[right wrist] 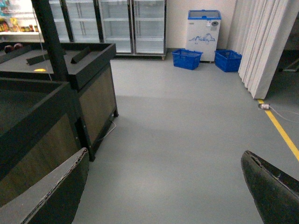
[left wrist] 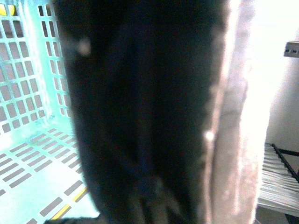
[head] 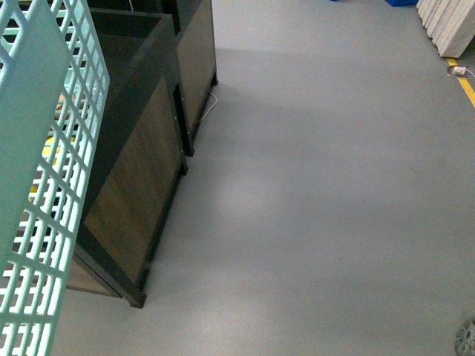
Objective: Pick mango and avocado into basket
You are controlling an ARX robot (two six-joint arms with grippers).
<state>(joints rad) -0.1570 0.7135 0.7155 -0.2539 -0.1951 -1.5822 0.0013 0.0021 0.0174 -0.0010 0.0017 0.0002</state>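
The basket [head: 30, 148] stands at the left edge of the front view, close to the camera, its teal lattice wall just beside the surface [head: 141, 178], a dark-framed display stand with wood-panel sides on a bare grey floor [head: 312, 208]. Yellow shows through the slots, too little to name. A dark blurred mass [left wrist: 149, 112] fills the left wrist view beside the basket's slotted inside, so I cannot tell the left tool's state. The right tool [right wrist: 164, 154] hangs spread wide, holding nothing, facing glass-door refrigerators [right wrist: 117, 23], a white chest freezer [right wrist: 203, 30], two blue baskets [right wrist: 187, 59], a white curtain [right wrist: 261, 42] and a yellow floor line [right wrist: 280, 130].
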